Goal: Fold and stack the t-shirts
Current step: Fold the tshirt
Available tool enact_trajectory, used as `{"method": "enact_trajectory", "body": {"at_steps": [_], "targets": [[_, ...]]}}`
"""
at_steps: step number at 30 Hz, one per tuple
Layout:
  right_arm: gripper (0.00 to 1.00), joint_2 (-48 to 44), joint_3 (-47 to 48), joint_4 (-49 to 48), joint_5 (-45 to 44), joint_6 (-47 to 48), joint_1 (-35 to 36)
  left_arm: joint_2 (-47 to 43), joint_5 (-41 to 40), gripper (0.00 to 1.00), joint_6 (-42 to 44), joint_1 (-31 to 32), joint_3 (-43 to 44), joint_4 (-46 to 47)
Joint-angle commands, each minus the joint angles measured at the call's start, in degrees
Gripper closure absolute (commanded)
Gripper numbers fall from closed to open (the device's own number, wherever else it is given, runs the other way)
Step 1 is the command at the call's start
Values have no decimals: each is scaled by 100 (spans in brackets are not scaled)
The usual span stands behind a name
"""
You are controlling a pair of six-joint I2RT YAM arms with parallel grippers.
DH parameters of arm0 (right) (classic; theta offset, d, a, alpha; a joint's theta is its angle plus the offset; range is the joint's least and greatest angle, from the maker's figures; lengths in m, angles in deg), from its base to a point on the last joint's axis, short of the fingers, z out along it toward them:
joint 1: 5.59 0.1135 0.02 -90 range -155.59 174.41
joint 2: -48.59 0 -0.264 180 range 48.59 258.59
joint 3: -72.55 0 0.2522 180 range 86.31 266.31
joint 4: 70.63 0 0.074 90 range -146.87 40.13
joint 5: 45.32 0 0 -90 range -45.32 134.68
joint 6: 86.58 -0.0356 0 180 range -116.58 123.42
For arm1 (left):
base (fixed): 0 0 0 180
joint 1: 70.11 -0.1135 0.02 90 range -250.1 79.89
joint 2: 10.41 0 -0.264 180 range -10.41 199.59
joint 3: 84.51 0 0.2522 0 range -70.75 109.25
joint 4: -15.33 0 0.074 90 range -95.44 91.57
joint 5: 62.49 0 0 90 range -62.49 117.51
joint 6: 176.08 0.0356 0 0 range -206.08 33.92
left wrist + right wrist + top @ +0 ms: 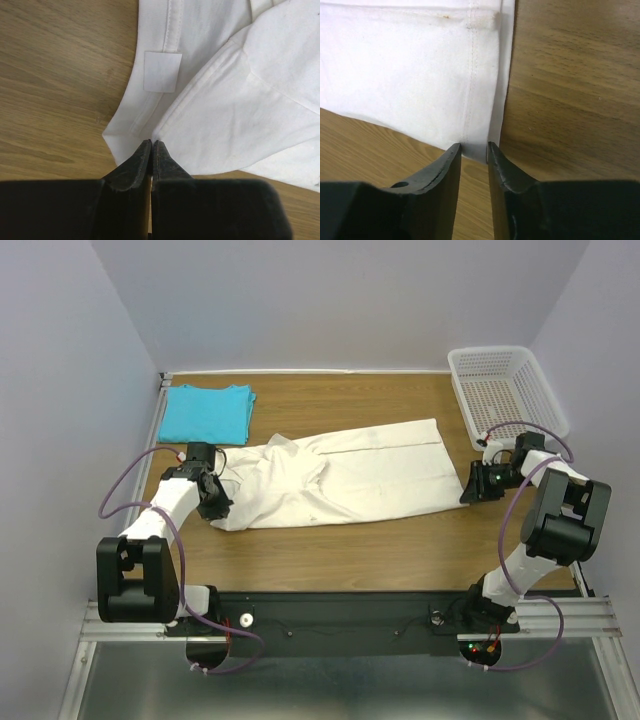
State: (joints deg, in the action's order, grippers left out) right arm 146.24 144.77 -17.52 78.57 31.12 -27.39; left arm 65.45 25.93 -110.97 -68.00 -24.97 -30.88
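Note:
The cream t-shirt (340, 475) lies flat across the middle of the table, folded lengthwise, with its collar end to the left. My left gripper (215, 508) is at its near left corner. In the left wrist view the gripper (151, 142) is shut, its tips pinching the edge of the cream cloth (225, 110) just below a white neck label (162, 72). My right gripper (468, 492) is at the shirt's near right hem corner. In the right wrist view it (472, 146) is open, with that corner of the shirt (405, 70) between the tips. The turquoise t-shirt (205, 412) lies folded at the far left.
A white perforated basket (505, 390) stands at the far right corner. Bare wooden table (350, 550) runs between the cream shirt and the arm bases. Walls enclose the table at the back and both sides.

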Motion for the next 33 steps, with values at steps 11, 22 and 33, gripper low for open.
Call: {"method": "enact_trajectory", "body": {"at_steps": [11,22,33], "targets": [[99,-360,61,-138,-242,34,-114,-255,-123,100,98,-79,115,-262],[99,-606,-115,-147,-655,174,-272,166,-422,100,72,-114,177,-491],[100,-597,-185,-138,-691,420,-536,430,-176,100,36,-97,54,-693]]}}
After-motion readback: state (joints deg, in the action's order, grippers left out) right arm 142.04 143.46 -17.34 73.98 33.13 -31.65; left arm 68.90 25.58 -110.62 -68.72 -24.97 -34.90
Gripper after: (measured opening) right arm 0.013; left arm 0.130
